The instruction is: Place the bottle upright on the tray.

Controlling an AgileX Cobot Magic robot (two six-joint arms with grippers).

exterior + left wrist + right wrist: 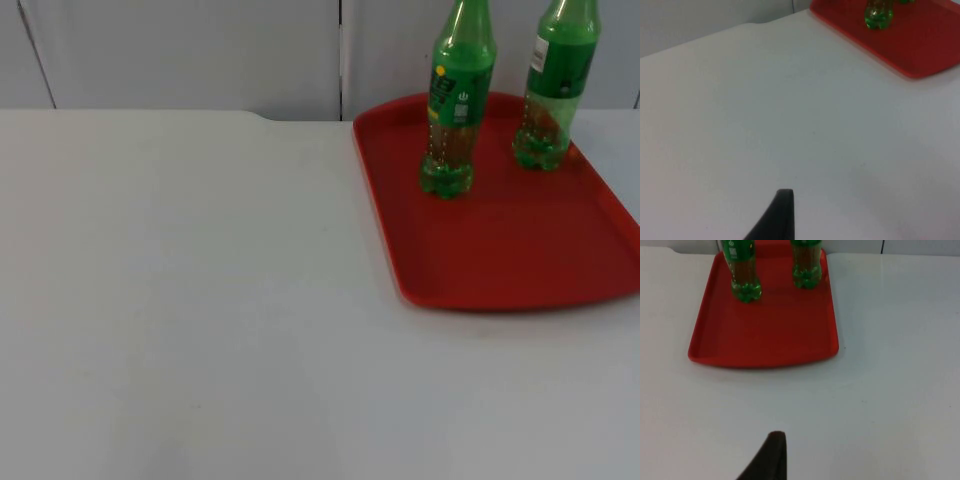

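Two tall green plastic bottles (456,100) (552,85) stand upright near the far edge of the flat red plastic tray (520,250). I cannot tell how either gripper's jaws stand. A bump could tip them.

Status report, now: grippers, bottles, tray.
Left gripper over bare table, right gripper short of tray. Two bottles upright on tray: left bottle, right bottle. Nothing in the way.

My left fingertip (777,216), matte black, a smooth tapered wedge with a blunt squared end, my right fingertip (768,457) black too, curved, round-tipped
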